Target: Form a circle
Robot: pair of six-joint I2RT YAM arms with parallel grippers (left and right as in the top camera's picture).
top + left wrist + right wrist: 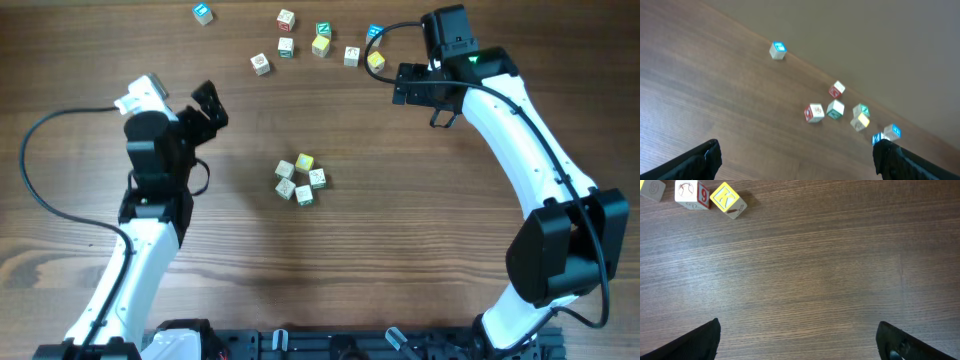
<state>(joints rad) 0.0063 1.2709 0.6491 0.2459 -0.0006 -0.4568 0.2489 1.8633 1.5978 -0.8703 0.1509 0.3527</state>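
The circle (pixel 301 180) is a tight ring of small white, pale yellow and green-edged letter cubes at the middle of the table, seen only in the overhead view. My left gripper (pixel 212 106) hovers up and to the left of it, open, with nothing between its fingers (pixel 704 161). My right gripper (pixel 402 86) stands open and empty at the far right, well away from the ring, and its wrist view shows bare wood between its fingertips (pixel 696 344).
Loose cubes (pixel 320 45) are scattered along the far edge, with one blue-faced cube (pixel 203 12) apart at the far left. The left wrist view shows that scatter (pixel 835 109) ahead. A yellow K cube (pixel 728 199) and a red-edged cube (pixel 691 194) lie ahead of the right gripper.
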